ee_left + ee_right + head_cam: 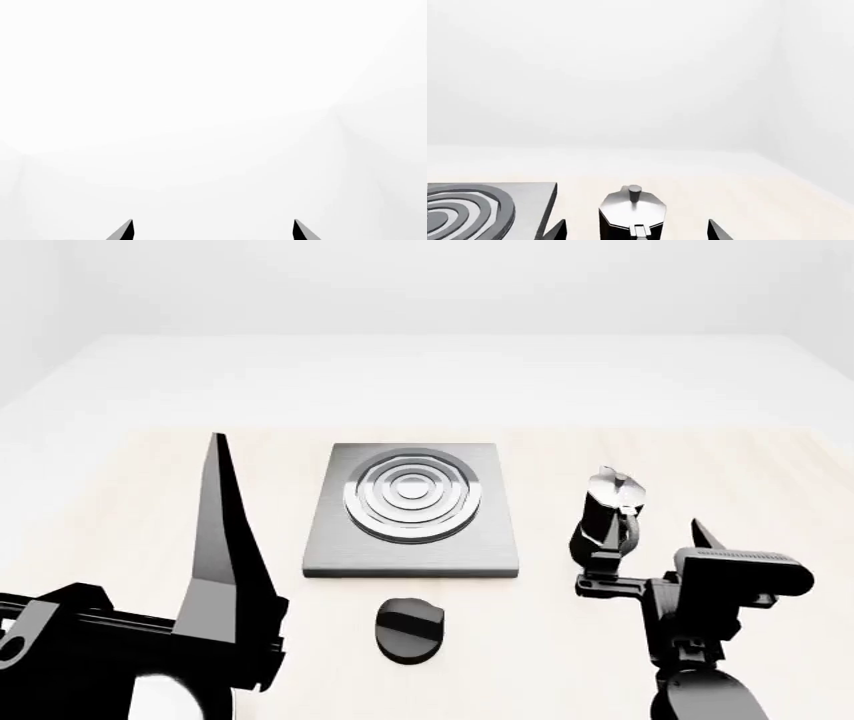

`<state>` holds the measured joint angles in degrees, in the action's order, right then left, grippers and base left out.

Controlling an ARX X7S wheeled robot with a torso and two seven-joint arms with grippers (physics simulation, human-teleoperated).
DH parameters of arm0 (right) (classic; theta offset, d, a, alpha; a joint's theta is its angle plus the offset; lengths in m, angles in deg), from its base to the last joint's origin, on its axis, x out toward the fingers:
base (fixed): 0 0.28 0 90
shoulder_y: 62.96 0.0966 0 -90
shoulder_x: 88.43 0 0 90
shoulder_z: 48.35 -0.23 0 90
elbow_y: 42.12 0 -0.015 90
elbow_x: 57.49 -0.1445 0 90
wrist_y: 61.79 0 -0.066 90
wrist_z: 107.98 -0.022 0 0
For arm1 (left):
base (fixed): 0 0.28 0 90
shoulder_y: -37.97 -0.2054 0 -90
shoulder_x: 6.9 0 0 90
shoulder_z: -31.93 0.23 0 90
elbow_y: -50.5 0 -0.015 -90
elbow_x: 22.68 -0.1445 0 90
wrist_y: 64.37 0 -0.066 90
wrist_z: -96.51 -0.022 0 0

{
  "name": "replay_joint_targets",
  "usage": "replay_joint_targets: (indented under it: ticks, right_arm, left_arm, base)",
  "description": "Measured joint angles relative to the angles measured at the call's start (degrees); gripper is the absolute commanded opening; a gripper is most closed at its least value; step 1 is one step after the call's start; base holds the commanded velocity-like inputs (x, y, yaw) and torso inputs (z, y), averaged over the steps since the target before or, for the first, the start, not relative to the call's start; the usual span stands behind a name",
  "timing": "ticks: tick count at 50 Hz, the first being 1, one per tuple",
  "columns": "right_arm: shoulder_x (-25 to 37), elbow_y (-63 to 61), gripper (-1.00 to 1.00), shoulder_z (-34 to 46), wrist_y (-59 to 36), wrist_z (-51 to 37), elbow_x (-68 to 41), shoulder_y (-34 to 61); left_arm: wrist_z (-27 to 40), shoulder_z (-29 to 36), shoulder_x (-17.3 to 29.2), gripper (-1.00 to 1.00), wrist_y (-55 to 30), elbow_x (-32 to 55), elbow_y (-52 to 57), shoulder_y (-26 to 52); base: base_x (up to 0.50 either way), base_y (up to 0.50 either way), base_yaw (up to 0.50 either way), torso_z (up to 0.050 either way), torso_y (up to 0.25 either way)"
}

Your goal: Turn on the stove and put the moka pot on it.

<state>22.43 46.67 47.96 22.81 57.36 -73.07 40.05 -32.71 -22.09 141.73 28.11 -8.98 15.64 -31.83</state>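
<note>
Pot point(609, 520) stands at 3 o'clock of stove point(411, 510), in front of released right gripper point(636, 229) jaws; left gripper point(213, 229) jaws released.

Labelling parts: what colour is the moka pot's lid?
Shiny silver; the moka pot lid shows best in the right wrist view.

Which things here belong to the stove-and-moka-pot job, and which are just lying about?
Belongs to the job:
- stove
- its black knob
- moka pot
- right gripper, open, near the pot

Just lying about:
- nothing on the table; the left gripper is off to the side, away from the pot
</note>
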Motion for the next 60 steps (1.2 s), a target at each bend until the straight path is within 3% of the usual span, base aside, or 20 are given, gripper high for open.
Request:
replay_joint_targets:
  ticks: [60]
  right_arm:
    - [-3.01,22.31,1.00,2.41,8.06,1.11,3.02,5.45]
  left_arm:
    - [-0.56,-0.19,-0.27,1.00,3.75,0.73,-2.33,-1.23]
  base:
    - [0.00,0.00,0.00,0.000,0.000]
